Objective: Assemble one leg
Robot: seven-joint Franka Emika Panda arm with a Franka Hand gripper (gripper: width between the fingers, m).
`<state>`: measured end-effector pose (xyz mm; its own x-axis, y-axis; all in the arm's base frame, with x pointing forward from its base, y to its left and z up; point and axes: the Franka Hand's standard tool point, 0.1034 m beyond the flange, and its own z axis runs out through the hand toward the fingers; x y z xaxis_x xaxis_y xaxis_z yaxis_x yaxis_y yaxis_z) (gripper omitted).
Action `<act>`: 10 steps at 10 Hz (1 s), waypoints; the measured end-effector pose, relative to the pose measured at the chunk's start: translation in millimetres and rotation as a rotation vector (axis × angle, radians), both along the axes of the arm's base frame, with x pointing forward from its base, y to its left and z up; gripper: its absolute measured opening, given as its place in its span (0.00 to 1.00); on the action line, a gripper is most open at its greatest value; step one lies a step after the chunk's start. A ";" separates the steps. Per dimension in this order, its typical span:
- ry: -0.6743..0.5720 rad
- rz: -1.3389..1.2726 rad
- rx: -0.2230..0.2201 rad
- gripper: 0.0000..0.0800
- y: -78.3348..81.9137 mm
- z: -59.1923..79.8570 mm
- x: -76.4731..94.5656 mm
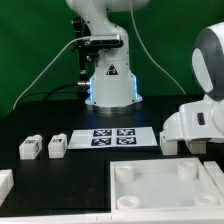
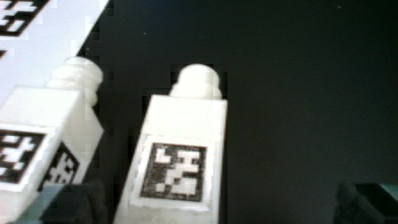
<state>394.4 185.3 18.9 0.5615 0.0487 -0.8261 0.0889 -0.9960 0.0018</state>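
Leg (image 2: 178, 150) centred just below hand (image 2: 214, 208); hand open, empty; second leg (image 2: 45, 130) just beside.

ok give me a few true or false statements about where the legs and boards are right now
1. Two legs sit side by side on the black table. True.
2. The marker board lies on the large white square piece. False: it lies on the table, apart from that piece.
3. Both legs show a black-and-white marker in the wrist view. True.
4. A leg is already set in a corner socket. False: the sockets in view are empty.
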 end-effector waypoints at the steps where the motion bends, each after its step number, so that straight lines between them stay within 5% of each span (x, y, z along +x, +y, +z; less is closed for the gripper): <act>1: -0.001 -0.002 0.000 0.81 -0.5 -2.6 -1.0; 6: -0.004 -0.003 0.001 0.81 -0.8 -10.1 -5.5; 8: -0.004 -0.003 0.001 0.45 -0.8 -10.1 -5.5; 10: -0.004 -0.003 0.001 0.36 -0.7 -10.0 -5.6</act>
